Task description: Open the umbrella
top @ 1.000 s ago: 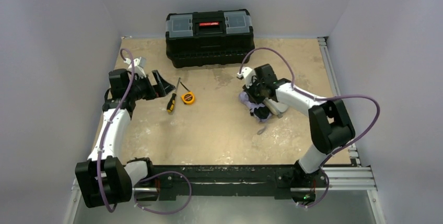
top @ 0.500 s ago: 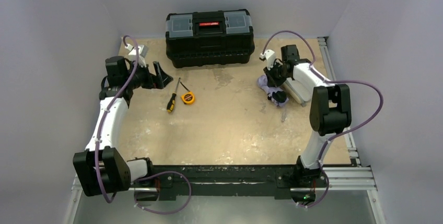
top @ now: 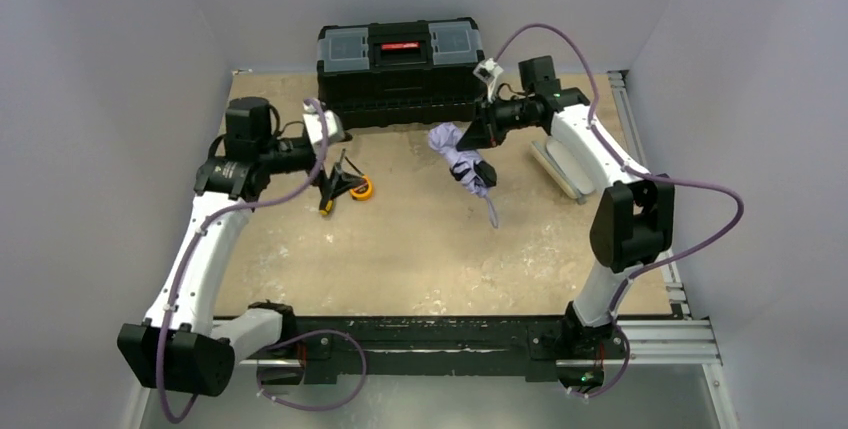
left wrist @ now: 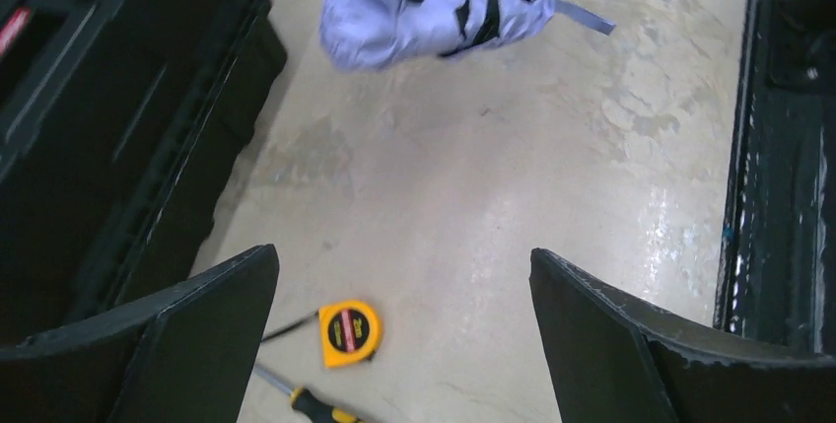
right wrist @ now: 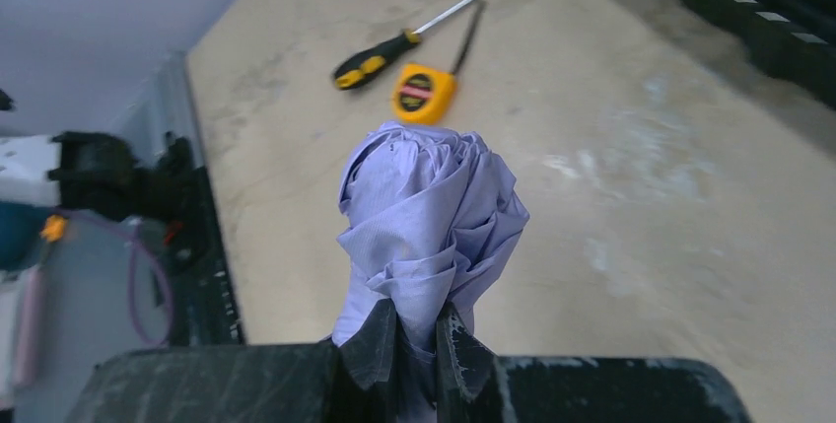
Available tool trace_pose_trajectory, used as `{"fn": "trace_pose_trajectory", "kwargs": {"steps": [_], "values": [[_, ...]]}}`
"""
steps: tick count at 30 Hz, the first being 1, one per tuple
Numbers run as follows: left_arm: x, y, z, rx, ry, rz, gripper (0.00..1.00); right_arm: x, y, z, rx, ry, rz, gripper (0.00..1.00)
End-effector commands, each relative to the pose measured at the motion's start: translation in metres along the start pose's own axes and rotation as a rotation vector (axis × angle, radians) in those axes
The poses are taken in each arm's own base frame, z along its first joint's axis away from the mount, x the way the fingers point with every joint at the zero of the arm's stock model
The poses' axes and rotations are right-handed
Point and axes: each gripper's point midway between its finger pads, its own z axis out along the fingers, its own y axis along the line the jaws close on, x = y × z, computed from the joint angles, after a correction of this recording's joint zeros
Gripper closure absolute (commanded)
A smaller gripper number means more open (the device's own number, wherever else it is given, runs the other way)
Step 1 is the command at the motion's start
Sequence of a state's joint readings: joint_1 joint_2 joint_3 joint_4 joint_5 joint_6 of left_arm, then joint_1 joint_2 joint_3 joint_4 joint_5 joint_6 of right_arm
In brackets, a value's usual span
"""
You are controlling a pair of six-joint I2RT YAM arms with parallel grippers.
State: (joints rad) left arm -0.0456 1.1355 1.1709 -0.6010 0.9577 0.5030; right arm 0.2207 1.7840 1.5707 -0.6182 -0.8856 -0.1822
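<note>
The umbrella (top: pixel 456 158) is folded, a bundle of pale lavender fabric with black folds, hanging tilted above the table in front of the toolbox. Its strap (top: pixel 492 213) dangles down. My right gripper (top: pixel 474 136) is shut on the fabric at the bundle's upper end; in the right wrist view the umbrella (right wrist: pixel 431 211) bulges out past the pinching gripper (right wrist: pixel 416 344). My left gripper (top: pixel 340 185) stands open over the hand tools, left of the umbrella and apart from it. In the left wrist view the gripper (left wrist: pixel 404 334) holds nothing and the umbrella (left wrist: pixel 434 4) lies ahead.
A black toolbox (top: pixel 400 59) with a red latch stands at the back. A yellow tape measure (left wrist: pixel 347 329) and a yellow-black screwdriver (left wrist: pixel 311 405) lie under the left gripper. A cream sleeve (top: pixel 558 167) lies at the right, beneath the right arm. A black rail (top: pixel 430 334) runs along the near edge.
My right arm has carried the umbrella up from the right of the table to the back middle, near the toolbox. My left arm has swung right, over the tape measure and screwdriver.
</note>
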Motion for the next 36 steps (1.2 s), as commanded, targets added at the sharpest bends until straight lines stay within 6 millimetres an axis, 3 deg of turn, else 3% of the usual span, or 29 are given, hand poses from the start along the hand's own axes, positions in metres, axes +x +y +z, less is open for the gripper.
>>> {"fn": "trace_pose_trajectory", "kwargs": {"steps": [1, 6, 11, 15, 20, 24, 27, 31, 34, 35, 36], "values": [[-0.021, -0.038, 0.015, 0.121, -0.057, 0.474, 0.0, 0.001, 0.1, 0.005, -0.324, 0.062, -0.041, 1.0], [-0.025, -0.074, 0.038, 0.246, -0.058, 0.75, 0.0, 0.011, 0.138, 0.009, -0.447, 0.124, -0.038, 1.0], [-0.009, -0.097, 0.063, 0.339, 0.0, 0.899, 0.0, 0.009, 0.163, 0.011, -0.509, 0.135, -0.068, 1.0], [0.001, -0.101, 0.076, 0.35, 0.047, 0.937, 0.01, 0.016, 0.181, 0.011, -0.544, 0.158, -0.088, 1.0], [0.012, -0.098, 0.085, 0.317, 0.093, 0.964, 0.06, 0.04, 0.195, 0.012, -0.617, 0.213, -0.054, 1.0], [0.028, -0.103, 0.09, 0.325, 0.124, 1.006, 0.09, 0.045, 0.206, 0.014, -0.662, 0.224, -0.053, 1.0], [0.037, -0.107, 0.093, 0.323, 0.143, 1.023, 0.25, 0.046, 0.21, 0.016, -0.679, 0.233, -0.041, 1.0], [0.041, -0.109, 0.093, 0.313, 0.157, 1.007, 0.54, 0.045, 0.212, 0.017, -0.686, 0.234, -0.035, 0.96], [0.034, -0.114, 0.087, 0.316, 0.157, 0.93, 0.93, 0.044, 0.213, 0.017, -0.689, 0.227, -0.018, 0.74], [0.035, -0.118, 0.083, 0.331, 0.161, 0.894, 1.0, 0.044, 0.213, 0.016, -0.685, 0.222, -0.02, 0.65], [0.038, -0.122, 0.079, 0.354, 0.17, 0.862, 1.0, 0.043, 0.213, 0.014, -0.675, 0.216, -0.027, 0.55]]}}
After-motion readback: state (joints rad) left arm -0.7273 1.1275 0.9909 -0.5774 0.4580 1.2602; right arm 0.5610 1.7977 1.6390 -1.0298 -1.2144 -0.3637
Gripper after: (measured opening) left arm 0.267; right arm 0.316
